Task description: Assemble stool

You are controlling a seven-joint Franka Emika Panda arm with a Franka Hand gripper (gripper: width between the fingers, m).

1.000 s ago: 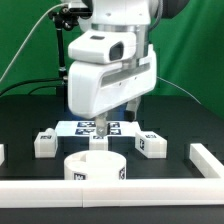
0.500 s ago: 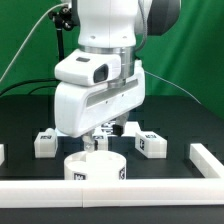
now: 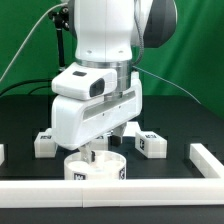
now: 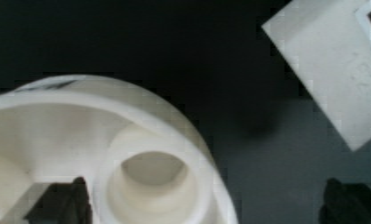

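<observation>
Locate the seat (image 3: 97, 168) on the black table just behind the front bar (image 3: 110, 192), hollow side up, with one leg (image 3: 44, 143) standing apart toward the exterior view's left and a second leg (image 3: 151, 144) standing apart toward the exterior view's right. Note the gripper (image 3: 104, 150): lowered and brought forward over the last second, from a hover higher up and farther back to a position directly over the seat's rear rim, with one finger now hiding a small part of that rim in the exterior view. Check the fingers (image 4: 66, 200) in the wrist view: spread wide, one over the seat's (image 4: 93, 130) hollow interior beside a round socket (image 4: 152, 172), the other outside the wall over bare table, the wall between them. Read this as apart and straddling, not clamped; dark table shows between the wall and the outer finger, and contact on the inner side cannot be told. Treat the seat as not yet gripped and resting flat on the table. Judge the approach as nearly complete and a pinch on the wall as the likely next step. Before closing, confirm the wall sits between both pads and deep enough for a firm hold. Expect the seat to slide or tilt if one pad lands first.
</observation>
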